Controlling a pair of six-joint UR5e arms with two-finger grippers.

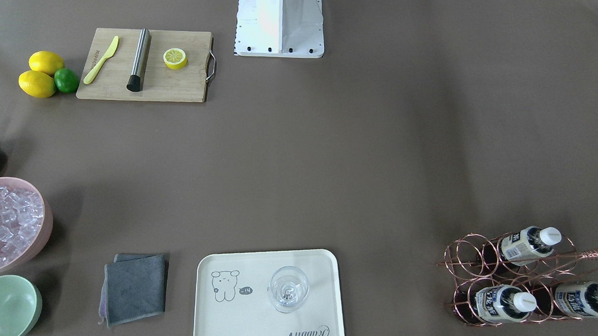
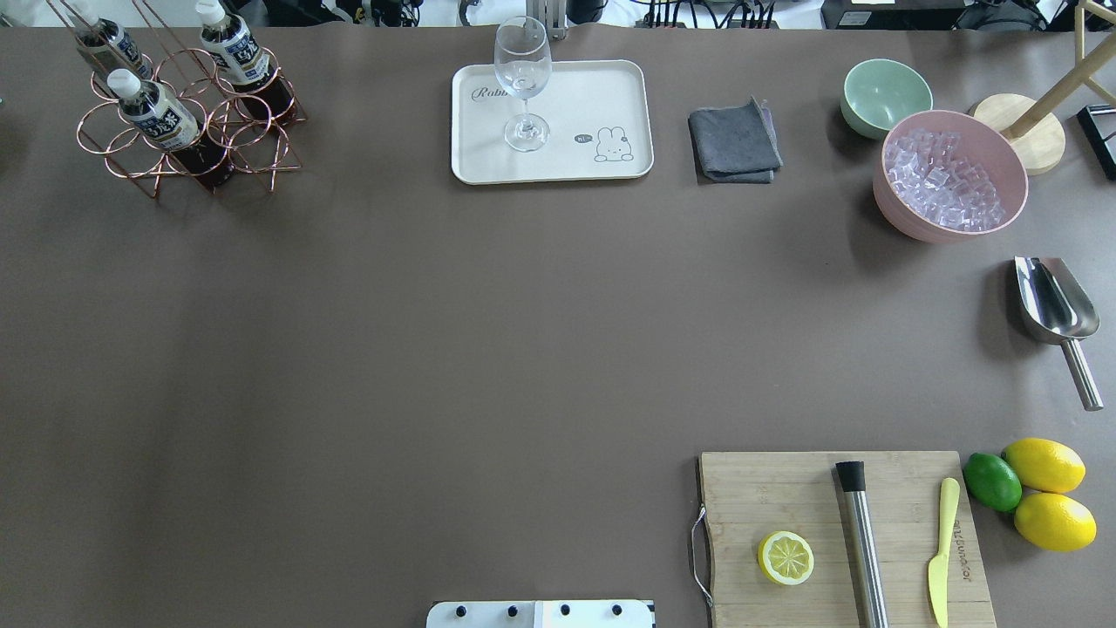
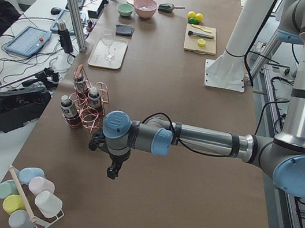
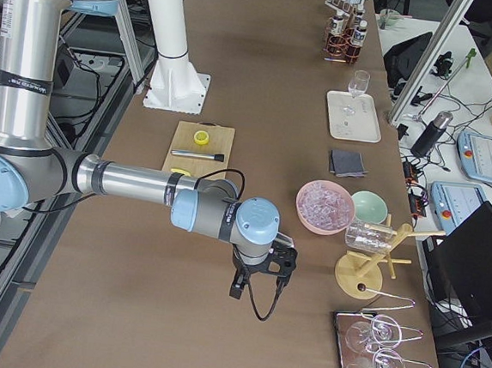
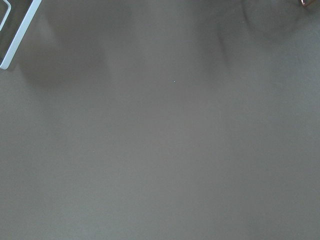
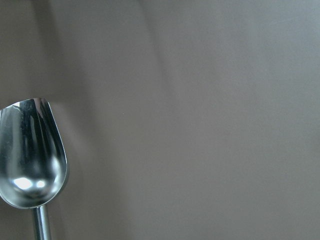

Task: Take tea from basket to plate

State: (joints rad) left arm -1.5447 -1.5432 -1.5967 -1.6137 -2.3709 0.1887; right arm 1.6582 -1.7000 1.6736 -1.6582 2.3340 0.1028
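Left hand (image 3: 112,170): hangs over the bench (image 2: 436,349) near its left end, fingers pointing down, close beside the basket (image 1: 468,276) but apart from it. It shows only in the left side view, so I cannot tell whether it is open or closed. Nothing is seen in it.
Right hand (image 4: 238,288): hangs over the bench near its right end, fingers pointing down. It shows only in the right side view, so I cannot tell its state.
Basket: copper wire carrier at the far left corner of the bench, handle rising above the rings.
Tea bottles: three, all in rings of the basket, white caps up. One (image 2: 161,118) is on the side nearer the robot, two (image 2: 235,48) (image 2: 100,35) on the side toward the far edge.
Plate (image 2: 602,87): cream tray at the middle of the far edge, well apart from the basket. It carries no bottle.
Wine glass (image 2: 523,83): upright on the plate, on the half nearer the basket.
Grey cloth (image 2: 735,142): folded, just right of the plate.
Mint-green bowl (image 2: 885,96): at the far edge toward the right corner.
Pink bowl (image 2: 889,205): holds ice cubes, just beside the green bowl.
Steel scoop (image 2: 1055,305): flat on the bench at the right edge. Its bowl fills the lower left of the right wrist view.
Cutting board (image 2: 785,488): at the near edge, right side, bearing a lemon half (image 2: 785,557), a steel rod (image 2: 861,541) and a yellow knife (image 2: 942,549).
Fruit: two lemons (image 2: 1042,464) (image 2: 1055,521) and a lime (image 2: 992,481), touching, near the right corner.
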